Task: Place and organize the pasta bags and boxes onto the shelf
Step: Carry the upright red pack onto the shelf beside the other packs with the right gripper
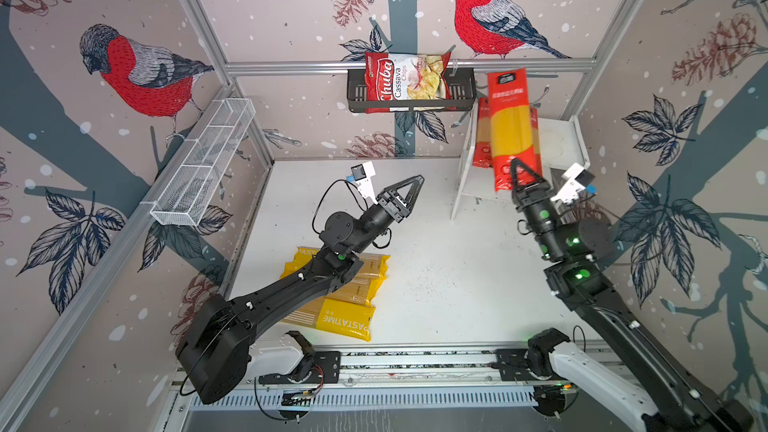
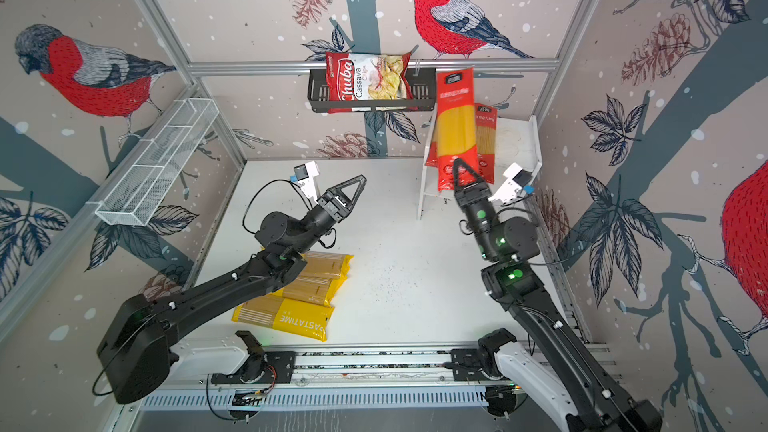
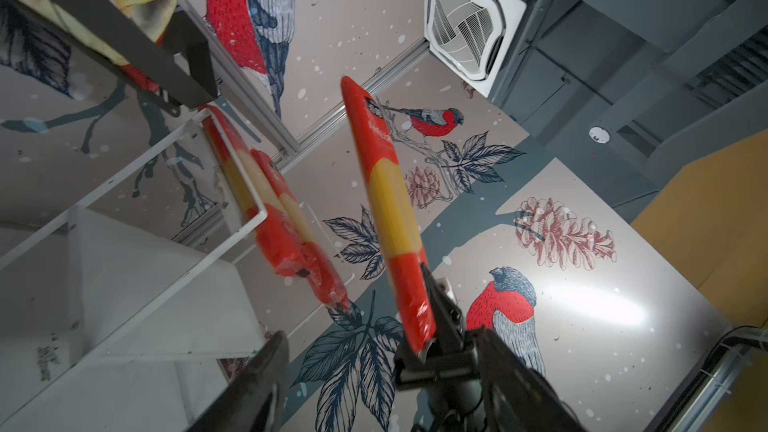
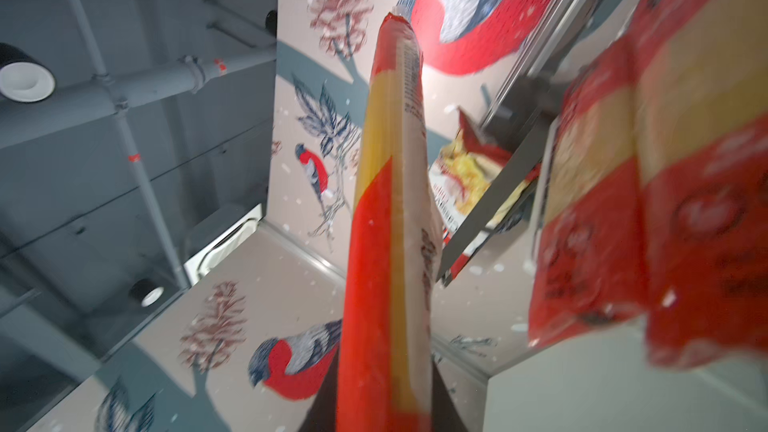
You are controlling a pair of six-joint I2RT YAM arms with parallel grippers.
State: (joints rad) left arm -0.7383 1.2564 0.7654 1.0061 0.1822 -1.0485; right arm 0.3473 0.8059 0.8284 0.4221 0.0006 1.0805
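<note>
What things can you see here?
held red packet: one, red and yellow, upright in the right gripper
shelf packets: two, red and yellow, upright at the shelf
yellow packets: three, yellow, flat on the table
chips bag: one, red-white, in the black basket
black basket: one, black, back wall
wire basket: one, white, left wall
shelf: one, white, back right
table: one, white, below everything
left gripper: one, black, open, empty
right gripper: one, black, shut on the held red packet

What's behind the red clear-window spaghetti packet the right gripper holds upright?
Two more red spaghetti packets upright at the white two-tier shelf. The held packet covers part of each in both top views; which board they stand on can't be seen.
</note>
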